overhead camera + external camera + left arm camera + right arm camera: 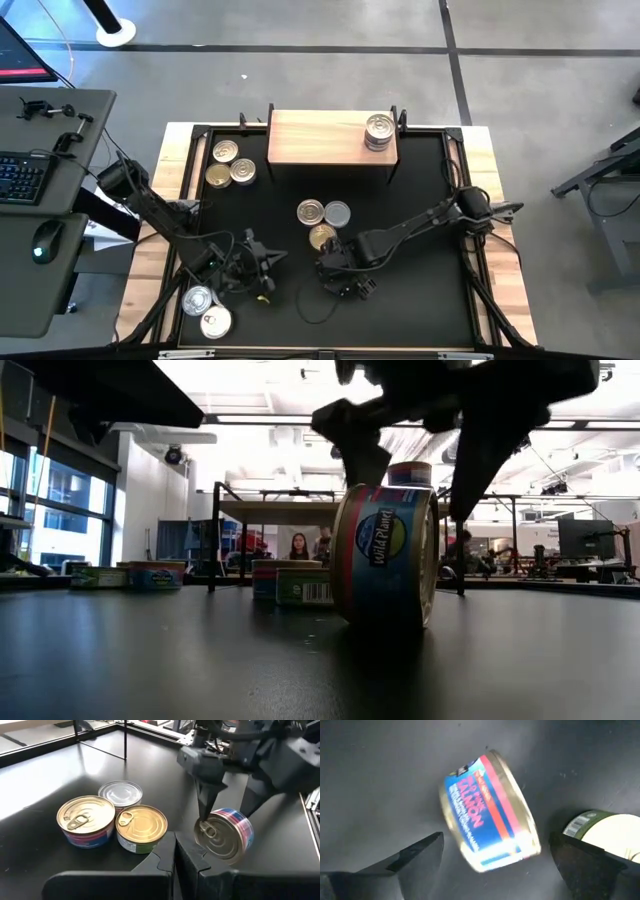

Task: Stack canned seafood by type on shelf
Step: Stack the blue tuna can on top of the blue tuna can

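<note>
Right tool (227, 802) open, fingers straddling a blue-and-red salmon tin (225, 834) standing on its edge on the black table (420, 290), beside three upright tins (115, 820), left tool (175, 855) closed nearby, two stacked tins (379, 131) on the shelf (320, 138)

Robotics lab, open-plan. Black table (420, 290) on grey concrete floor with taped lines. Desk (40, 210) just left of table holds keyboard (22, 178) and mouse (42, 247). Beyond table: big windows (50, 510), bright ceiling lights, monitor (585, 538), more rigs, seated people (298, 546).
</note>
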`<action>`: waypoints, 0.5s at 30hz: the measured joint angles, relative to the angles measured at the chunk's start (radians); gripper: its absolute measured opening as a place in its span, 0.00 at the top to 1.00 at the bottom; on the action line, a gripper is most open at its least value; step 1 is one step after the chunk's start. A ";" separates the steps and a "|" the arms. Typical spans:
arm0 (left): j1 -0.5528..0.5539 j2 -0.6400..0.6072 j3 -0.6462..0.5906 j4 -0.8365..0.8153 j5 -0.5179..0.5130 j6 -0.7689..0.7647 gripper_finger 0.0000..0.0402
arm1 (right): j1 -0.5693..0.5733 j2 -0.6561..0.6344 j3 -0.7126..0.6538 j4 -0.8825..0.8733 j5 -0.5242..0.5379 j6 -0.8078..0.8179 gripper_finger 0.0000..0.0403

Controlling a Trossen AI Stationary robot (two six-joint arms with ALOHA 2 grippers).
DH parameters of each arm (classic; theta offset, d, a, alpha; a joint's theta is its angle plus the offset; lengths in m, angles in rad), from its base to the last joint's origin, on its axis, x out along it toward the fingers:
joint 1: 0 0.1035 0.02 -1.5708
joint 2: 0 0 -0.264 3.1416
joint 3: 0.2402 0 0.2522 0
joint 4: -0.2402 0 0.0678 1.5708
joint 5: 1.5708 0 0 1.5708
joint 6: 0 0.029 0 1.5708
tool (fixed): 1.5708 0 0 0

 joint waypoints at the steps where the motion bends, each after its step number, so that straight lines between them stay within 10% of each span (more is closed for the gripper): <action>1: 0.003 0.000 0.000 0.000 0.000 0.000 1.00 | 0.000 0.007 0.000 0.008 0.000 -0.010 0.12; 7: 0.015 0.000 0.000 -0.003 0.000 0.019 1.00 | 0.001 0.034 0.000 0.027 0.010 -0.017 0.19; 15: 0.018 -0.020 0.000 -0.032 0.033 0.087 1.00 | 0.002 0.009 -0.001 0.009 0.055 0.042 0.58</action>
